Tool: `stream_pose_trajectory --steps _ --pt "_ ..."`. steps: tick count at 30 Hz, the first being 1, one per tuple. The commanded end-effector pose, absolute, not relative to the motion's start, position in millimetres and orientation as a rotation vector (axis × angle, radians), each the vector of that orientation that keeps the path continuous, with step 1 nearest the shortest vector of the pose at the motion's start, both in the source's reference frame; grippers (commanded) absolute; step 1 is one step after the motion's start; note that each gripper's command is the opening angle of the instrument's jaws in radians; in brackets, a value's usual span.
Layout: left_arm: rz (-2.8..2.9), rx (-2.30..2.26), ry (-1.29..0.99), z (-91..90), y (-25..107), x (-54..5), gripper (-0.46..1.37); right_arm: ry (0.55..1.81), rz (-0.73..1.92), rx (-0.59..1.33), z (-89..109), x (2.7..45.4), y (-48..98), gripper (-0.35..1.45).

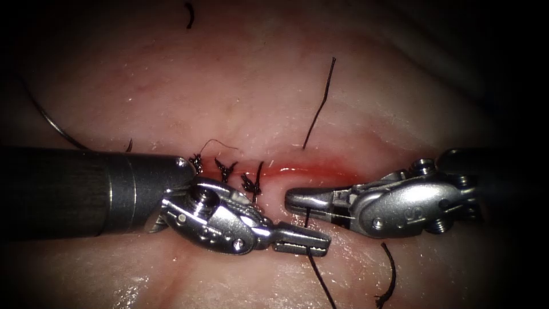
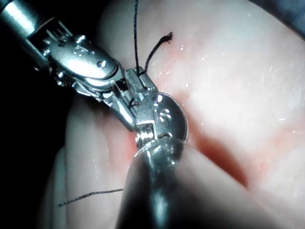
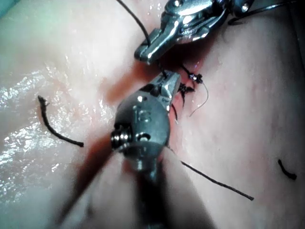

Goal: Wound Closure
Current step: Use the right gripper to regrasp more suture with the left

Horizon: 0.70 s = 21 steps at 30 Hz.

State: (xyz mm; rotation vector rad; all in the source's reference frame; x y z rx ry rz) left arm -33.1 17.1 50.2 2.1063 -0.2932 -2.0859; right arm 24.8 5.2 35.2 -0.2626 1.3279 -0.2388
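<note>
The left tool (image 1: 311, 243) comes in from the left, its jaws shut on the black thread (image 1: 321, 280) just below the cut (image 1: 303, 170). That thread runs on toward the near edge. Facing it, the right tool (image 1: 293, 200) has its jaws shut on the same thread a little higher, which the left wrist view confirms at the right tool (image 2: 138, 80). In the right wrist view the left tool (image 3: 145, 50) pinches the thread close by the right tool (image 3: 167, 82). The curved needle (image 1: 50, 122) lies free on the tissue far to the left, held by neither tool.
Three dark knots (image 1: 226, 169) sit along the left part of the cut, and red fluid (image 1: 320, 171) fills its right part. A long thread end (image 1: 320, 103) stands up above the cut. Loose cut pieces of thread (image 1: 392, 274) lie on the tissue (image 1: 257, 86).
</note>
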Motion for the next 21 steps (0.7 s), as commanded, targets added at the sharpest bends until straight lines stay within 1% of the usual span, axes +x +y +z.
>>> stream_pose_trajectory --steps 1,21 --pt "-2.084 2.104 -0.288 50.2 17.1 -33.1 -0.35 1.330 -0.229 -0.276 35.2 24.9 5.2 -0.35" --pt "-2.086 2.107 -0.284 50.3 17.0 -33.2 -0.35 1.328 -0.224 -0.282 35.1 24.9 5.2 -0.35"
